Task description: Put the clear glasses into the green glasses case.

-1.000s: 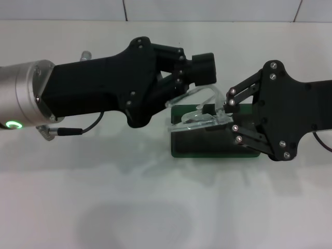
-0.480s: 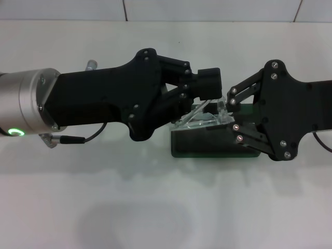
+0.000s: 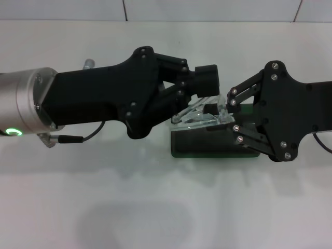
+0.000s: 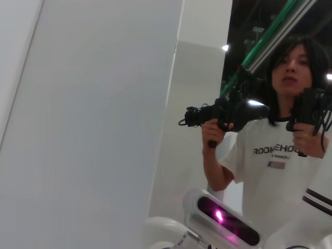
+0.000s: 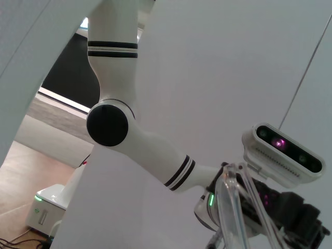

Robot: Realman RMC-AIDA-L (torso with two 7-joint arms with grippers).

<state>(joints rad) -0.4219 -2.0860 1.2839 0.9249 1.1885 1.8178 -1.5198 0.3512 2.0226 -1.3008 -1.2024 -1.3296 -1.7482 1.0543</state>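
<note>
1. Your left gripper [image 3: 205, 98] and right gripper [image 3: 224, 115] meet tip to tip over the green glasses case [image 3: 207, 147], which sits on the white tabletop [image 3: 155, 197] directly under them.
2. The clear glasses [image 3: 199, 116] hang between the two grippers, above the case's open tray and not yet down in it.
3. The right gripper looks pinched on the end of the glasses nearest it, fingers [image 3: 232, 96] angled in but not fully together. In the right wrist view a clear temple [image 5: 231, 210] runs close past the camera.
4. The left gripper is nearly closed, but you can't tell whether it is gripping anything: its body covers that end of the frame.
5. Handling, judged: light, stiff, thin plastic, slick and easy to snap or twist. Hold it at the frame front or hinge corner, not mid-temple, and squeeze gently.
6. Hard to read: the transparent frame blurs against the case, so whether the temples are folded is unclear. The case lid is hidden behind the grippers. The left wrist view shows none of it.
</note>
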